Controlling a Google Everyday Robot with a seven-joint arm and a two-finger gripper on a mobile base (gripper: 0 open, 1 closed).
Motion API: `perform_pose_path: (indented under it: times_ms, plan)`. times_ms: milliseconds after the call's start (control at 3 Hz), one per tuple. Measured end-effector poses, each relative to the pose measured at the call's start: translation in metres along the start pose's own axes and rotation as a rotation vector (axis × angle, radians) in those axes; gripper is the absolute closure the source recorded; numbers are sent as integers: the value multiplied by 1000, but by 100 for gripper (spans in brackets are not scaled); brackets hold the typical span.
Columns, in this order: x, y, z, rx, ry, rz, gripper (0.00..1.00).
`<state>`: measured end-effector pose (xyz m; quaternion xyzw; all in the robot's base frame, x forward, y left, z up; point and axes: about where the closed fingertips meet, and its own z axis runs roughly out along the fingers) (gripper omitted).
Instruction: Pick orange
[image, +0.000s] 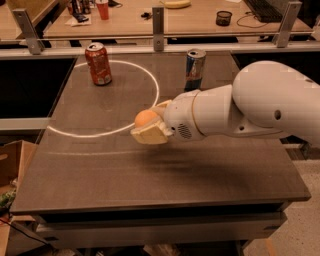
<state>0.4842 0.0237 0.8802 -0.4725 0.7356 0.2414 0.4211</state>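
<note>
The orange (145, 118) is a small round light-orange fruit held between the cream fingers (148, 135) of my gripper (150, 122). It hangs a little above the dark table (150, 175), with a shadow beneath it. The white arm (250, 107) reaches in from the right. The gripper is shut on the orange, one finger below it and one behind it.
A red-orange soda can (98, 63) stands at the back left inside a white circle line (145, 112). A blue and silver can (195, 69) stands at the back middle, just behind the arm. A wooden bench with clutter lies beyond the rail (158, 47).
</note>
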Motion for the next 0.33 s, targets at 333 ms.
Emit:
perform_pose_path:
  times_ms: [333]
  plan:
    - [0, 0, 0, 0, 3, -1, 100]
